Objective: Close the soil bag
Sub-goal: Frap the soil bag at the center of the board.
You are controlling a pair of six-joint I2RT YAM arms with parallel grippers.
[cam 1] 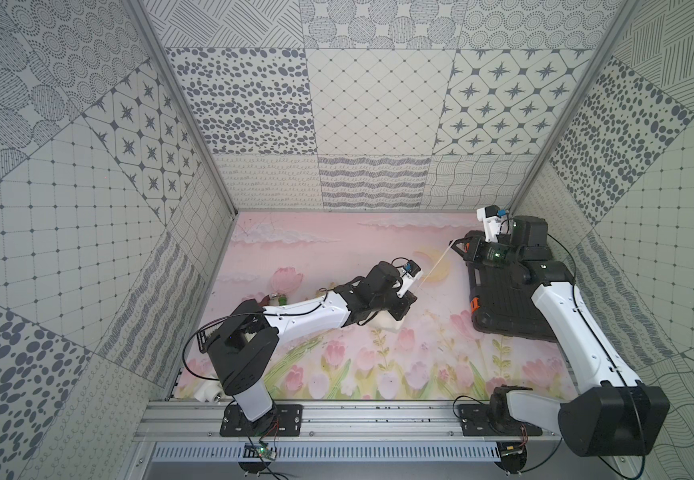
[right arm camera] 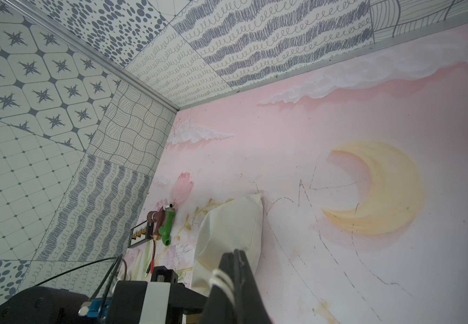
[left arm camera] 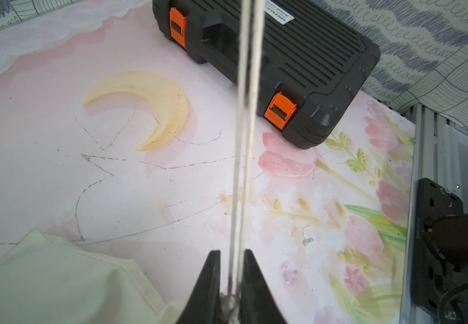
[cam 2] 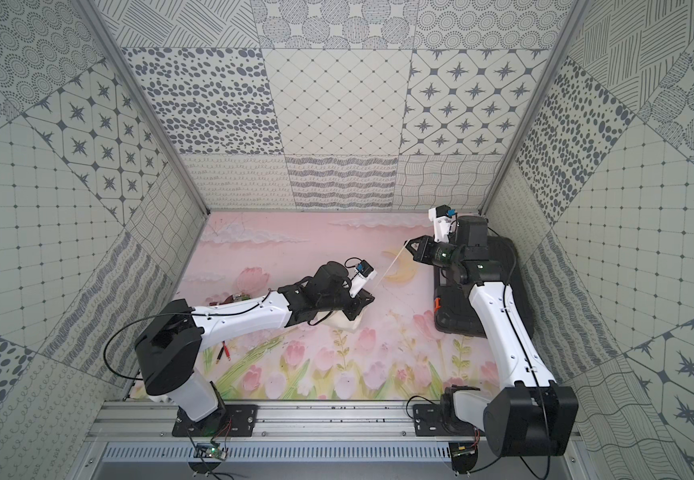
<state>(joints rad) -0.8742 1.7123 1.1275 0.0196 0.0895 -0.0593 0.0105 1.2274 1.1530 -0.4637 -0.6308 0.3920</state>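
Near the middle of a pink desk (cam 1: 337, 257) painted with tulips and a yellow moon rests the soil bag (cam 1: 383, 325), a soft cream cloth pouch. It is mostly hidden in both top views beneath the left arm's wrist. At the bag's gathered neck, the left fingers (left arm camera: 210, 280) appear slightly parted, with a narrow gap showing between them. The pale cord (left arm camera: 245, 112) runs as a doubled strand through that gap and is not clearly pinched. From there the cord stretches taut and straight, lifted off the desk, toward the far right corner. The right fingers (right arm camera: 244, 280) are pressed together on its end there, with a few turns of cord showing beside them. Under the right arm, a black ribbed case (left arm camera: 297, 56) with orange latches lies flat on the desk, well apart from the bag.
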